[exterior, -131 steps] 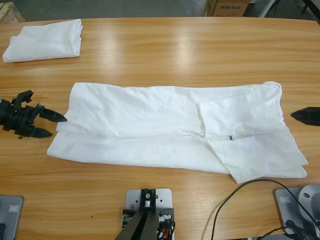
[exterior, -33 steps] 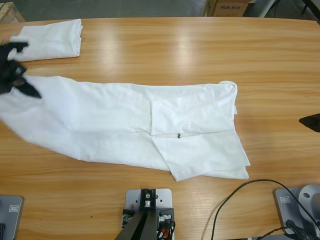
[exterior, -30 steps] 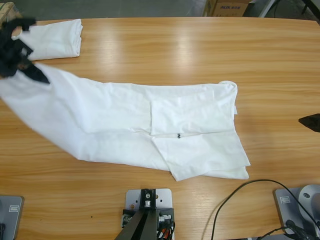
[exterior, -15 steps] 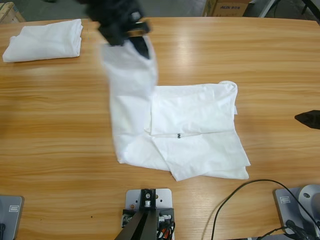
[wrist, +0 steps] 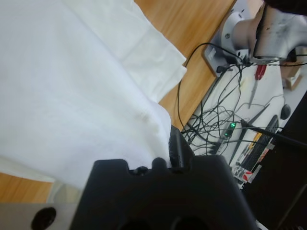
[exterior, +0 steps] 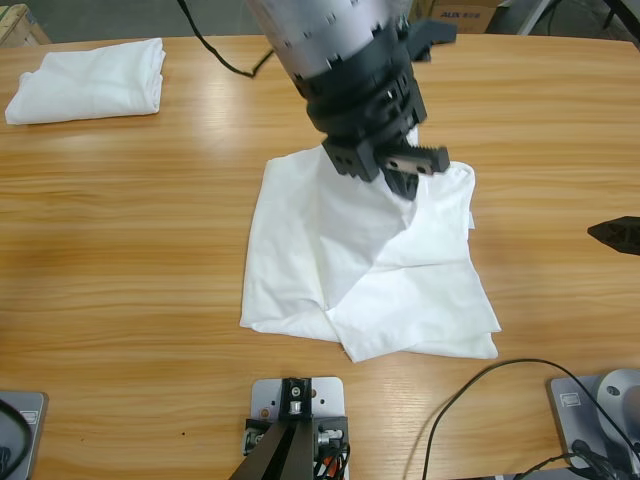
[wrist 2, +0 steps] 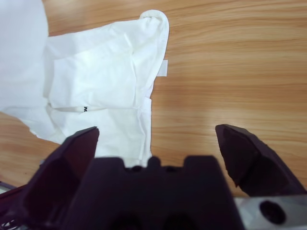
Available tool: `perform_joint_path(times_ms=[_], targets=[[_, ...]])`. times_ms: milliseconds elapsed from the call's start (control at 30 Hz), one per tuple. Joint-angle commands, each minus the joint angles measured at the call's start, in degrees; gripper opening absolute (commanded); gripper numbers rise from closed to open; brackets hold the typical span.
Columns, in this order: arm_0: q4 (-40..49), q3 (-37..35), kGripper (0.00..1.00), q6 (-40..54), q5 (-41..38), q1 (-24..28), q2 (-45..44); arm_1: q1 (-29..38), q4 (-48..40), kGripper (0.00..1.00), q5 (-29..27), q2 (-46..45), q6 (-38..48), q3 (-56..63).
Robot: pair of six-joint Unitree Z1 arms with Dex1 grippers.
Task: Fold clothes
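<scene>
Left gripper [exterior: 400, 170]: hangs over the middle of the table, jaws pinched on the T-shirt's [exterior: 350, 270] cloth; in its wrist view the white fabric drapes right over the jaws.
Right gripper [wrist 2: 158, 143]: jaws spread wide, nothing between them, at the table's right edge, apart from the shirt.
T-shirt: on the table [exterior: 150, 300] just right of centre, its left part raised and carried over the rest; a tiny dark mark [wrist 2: 84, 109] shows in the right wrist view.
Folded shirt [exterior: 90, 80]: far left corner, well apart.
Cables [wrist: 216, 124]: tangled beyond the table edge.
</scene>
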Motion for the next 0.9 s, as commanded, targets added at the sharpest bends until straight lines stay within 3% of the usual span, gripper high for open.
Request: perform_joint_path(times_ms=[33, 533, 667, 700, 733, 767, 800, 900], targets=[[8.5, -11.2, 0.0, -0.5, -2.3, -1.6, 8.4, 0.4, -0.6, 1.0, -0.8, 0.8, 0.7, 2.3], [7.9, -32.2, 0.0, -1.3, -7.0, -4.2, 16.4, 0.4, -1.4, 1.0, -0.6, 1.6, 1.3, 2.8], [2.8, -34.9, 0.0, -4.6, -7.5, -4.3, 16.4, 0.4, -1.6, 1.0, -0.3, 1.7, 1.6, 3.1], [0.8, -34.9, 0.077, -5.5, -7.4, -4.4, 15.9, 0.4, -1.7, 1.0, -0.3, 1.7, 1.6, 3.1], [-1.8, -34.9, 0.609, -5.7, -7.3, -4.6, 15.3, 0.4, -1.7, 1.0, -0.3, 1.7, 1.6, 3.2], [-4.0, -35.0, 0.947, -5.6, -7.0, -4.8, 14.5, 0.4, -1.7, 1.0, -0.3, 1.7, 1.6, 3.2], [-5.9, -35.0, 0.994, -5.8, -6.1, -4.8, 13.4, 0.4, -1.8, 1.0, -0.3, 1.7, 1.6, 3.2], [-12.7, -35.0, 1.0, -8.1, -2.7, -4.5, 9.8, 0.4, -1.9, 1.0, -0.3, 1.8, 1.6, 3.3]])
